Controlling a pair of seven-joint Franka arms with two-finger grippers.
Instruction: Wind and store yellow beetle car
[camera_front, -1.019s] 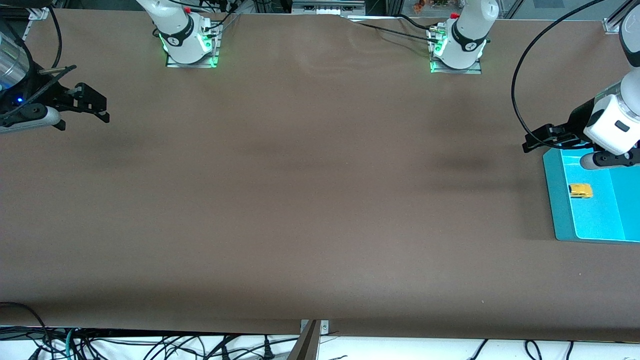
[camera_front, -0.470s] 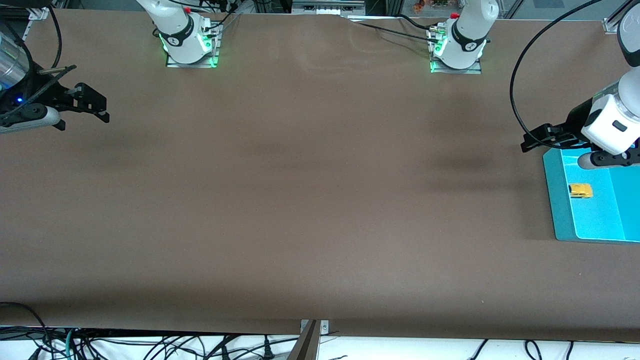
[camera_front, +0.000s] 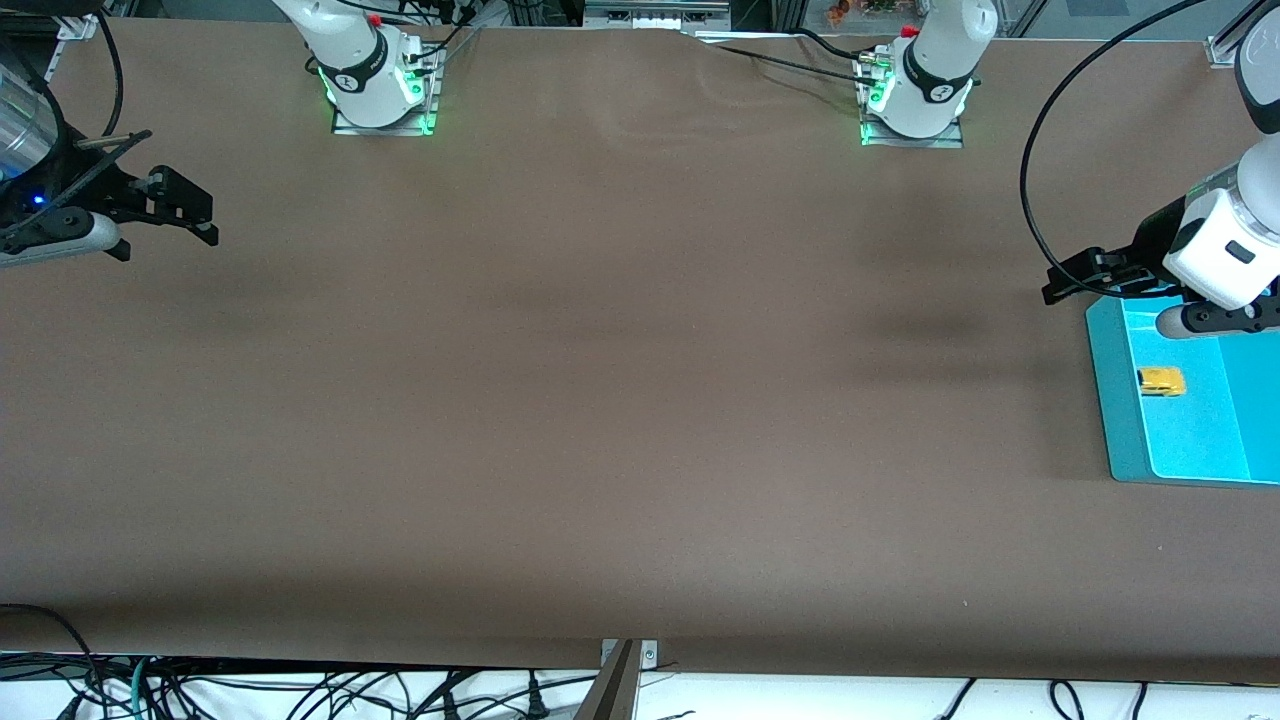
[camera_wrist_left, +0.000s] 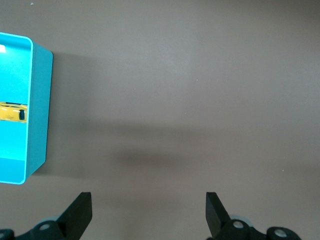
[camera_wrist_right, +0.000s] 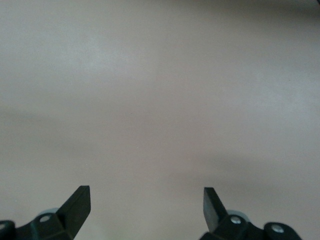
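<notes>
The yellow beetle car (camera_front: 1161, 381) lies inside a turquoise open box (camera_front: 1104, 380) at the left arm's end of the table. In the left wrist view the yellow beetle car (camera_wrist_left: 13, 112) shows partly, at the picture's edge, within the box (camera_wrist_left: 41, 110). My left gripper (camera_front: 1066, 281) hangs open over bare table just beside the box's corner, apart from the car. Its fingertips (camera_wrist_left: 81, 206) stand wide with nothing between them. My right gripper (camera_front: 203, 218) waits open over the table at the right arm's end, its jaws (camera_wrist_right: 146, 205) holding nothing.
A brown mat (camera_front: 620, 400) covers the table. The two arm bases (camera_front: 378, 90) (camera_front: 915, 95) stand along the edge farthest from the front camera. A black cable (camera_front: 1030, 190) loops above the table beside the left hand. Cables hang below the near edge.
The left hand has stayed where it was. The right arm and the car have not moved.
</notes>
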